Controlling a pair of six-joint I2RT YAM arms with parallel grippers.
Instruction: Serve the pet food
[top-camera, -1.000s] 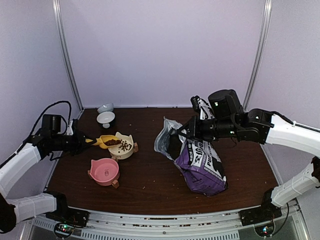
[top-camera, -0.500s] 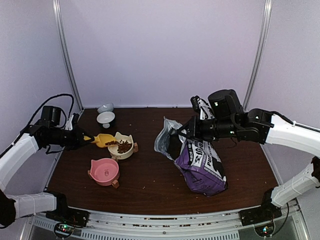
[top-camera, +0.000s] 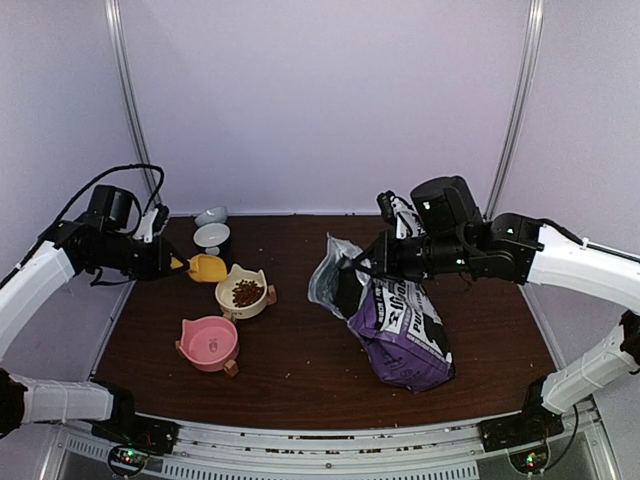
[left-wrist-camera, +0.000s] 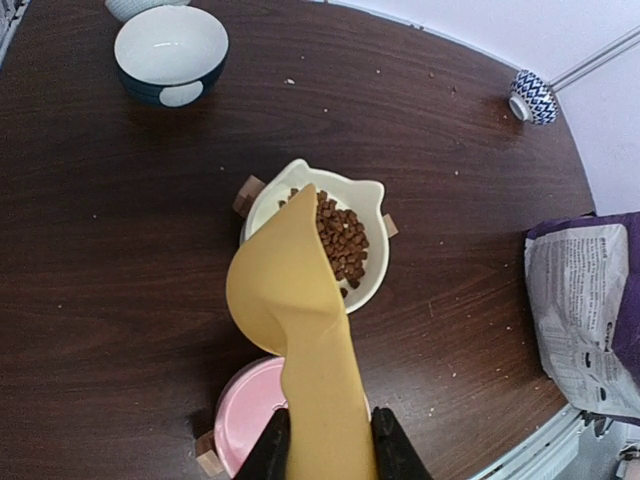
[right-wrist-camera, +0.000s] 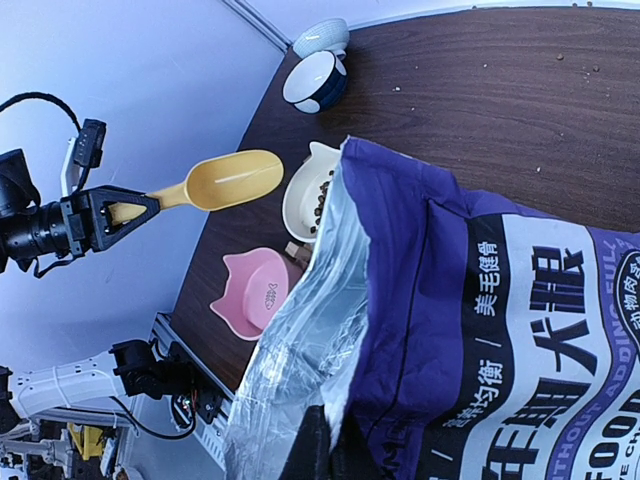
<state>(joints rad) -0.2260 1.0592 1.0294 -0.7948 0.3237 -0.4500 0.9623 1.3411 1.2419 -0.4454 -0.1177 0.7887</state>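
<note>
Pet food (left-wrist-camera: 342, 238): lay in one heap inside one cream bowl (left-wrist-camera: 376, 205). Pinched one yellow scoop (left-wrist-camera: 283, 292), raised beside that bowl, with left gripper (left-wrist-camera: 325, 452). Clamped right gripper (top-camera: 368, 266) onto one purple bag (top-camera: 405, 338), well right of bowl.

A dark brown wooden desk (top-camera: 300, 350) fills the lower half of the top view, with pale lilac walls behind it. Right of centre a purple bag (top-camera: 405, 335) with white print leans over, its open mouth and silvery lining turned to the upper left. At the left a pink cat-eared bowl (top-camera: 208, 343) sits nearest the bottom, with a cream cat-eared bowl (left-wrist-camera: 352, 188) just above and right of it. Toward the upper left stands a dark bowl with a white inside (top-camera: 212, 237), a pale bowl (top-camera: 210, 214) close behind it. A yellow scoop (top-camera: 208, 267) hangs between the dark and the cream bowl. A small blue-and-white patterned cup (left-wrist-camera: 530, 96) stands at the far edge.
</note>
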